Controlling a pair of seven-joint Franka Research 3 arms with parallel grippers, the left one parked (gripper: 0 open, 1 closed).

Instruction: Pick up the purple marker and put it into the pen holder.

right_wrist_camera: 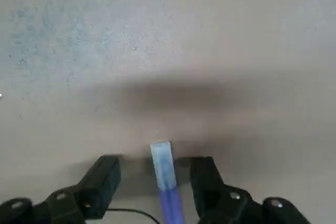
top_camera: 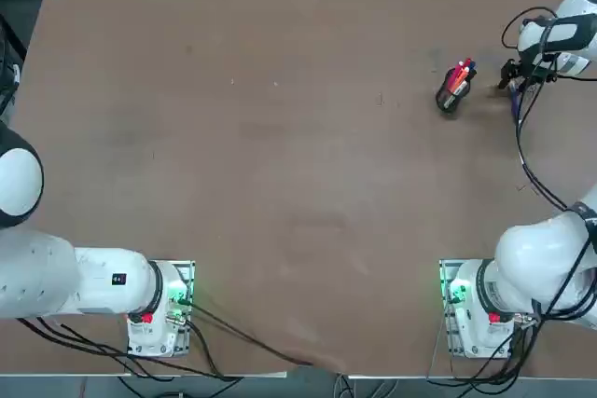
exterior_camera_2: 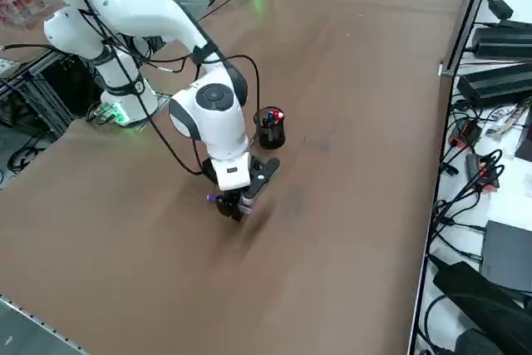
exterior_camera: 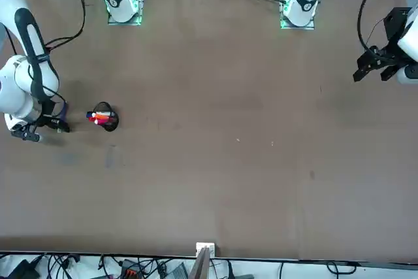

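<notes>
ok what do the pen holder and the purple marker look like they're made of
The pen holder looks like thin black metal or plastic, dark all round with an open rim. The purple marker seems to be smooth plastic: an even purple barrel and a paler, bluish end.

Even, moderately bright light | soft blurred shadows on tabletop (right_wrist_camera: 157, 45) | pale sheen in wrist view

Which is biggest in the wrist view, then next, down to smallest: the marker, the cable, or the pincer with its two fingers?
1. Pincer, nearest the camera.
2. Marker, between its open fingers.
3. Cable, a thin dark line, partly hidden.
</notes>
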